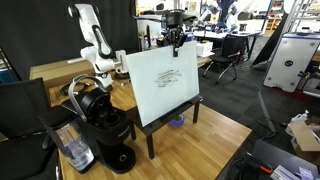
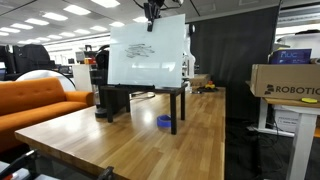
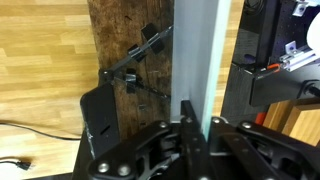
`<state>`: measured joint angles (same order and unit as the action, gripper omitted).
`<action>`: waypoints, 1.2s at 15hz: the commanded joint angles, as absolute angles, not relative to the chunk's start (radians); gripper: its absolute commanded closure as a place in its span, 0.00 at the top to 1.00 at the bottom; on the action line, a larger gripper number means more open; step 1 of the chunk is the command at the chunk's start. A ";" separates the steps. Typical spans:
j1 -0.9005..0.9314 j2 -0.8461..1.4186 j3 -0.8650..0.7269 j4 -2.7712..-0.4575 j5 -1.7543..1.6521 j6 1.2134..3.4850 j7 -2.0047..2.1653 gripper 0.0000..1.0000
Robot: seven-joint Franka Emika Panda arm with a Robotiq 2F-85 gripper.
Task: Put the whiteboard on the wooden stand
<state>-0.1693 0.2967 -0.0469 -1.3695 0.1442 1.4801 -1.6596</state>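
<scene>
- Bench (image 1: 205,150) carries everything.
- Whiteboard (image 1: 160,82) stands upright, its lower edge at the wooden stand (image 2: 140,90) ledge.
- Coffee machine (image 1: 105,125) stands just beside the stand.
- Fingers (image 3: 186,130) are closed on the whiteboard's top edge.
- Small blue object (image 1: 177,122) lies under the stand.

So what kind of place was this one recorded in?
Probably a robotics lab in an open-plan office: office chairs at desks in the background, a cardboard box printed ROBOTIQ, and an orange sofa. The gripper grips the whiteboard at its top edge.
</scene>
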 commanded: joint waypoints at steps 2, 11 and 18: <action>-0.176 0.421 -0.040 -1.264 0.159 1.418 -1.608 0.01; -0.171 0.557 -0.049 -1.077 0.163 1.313 -1.579 0.01; -0.175 0.637 -0.046 -1.026 0.169 1.335 -1.523 0.58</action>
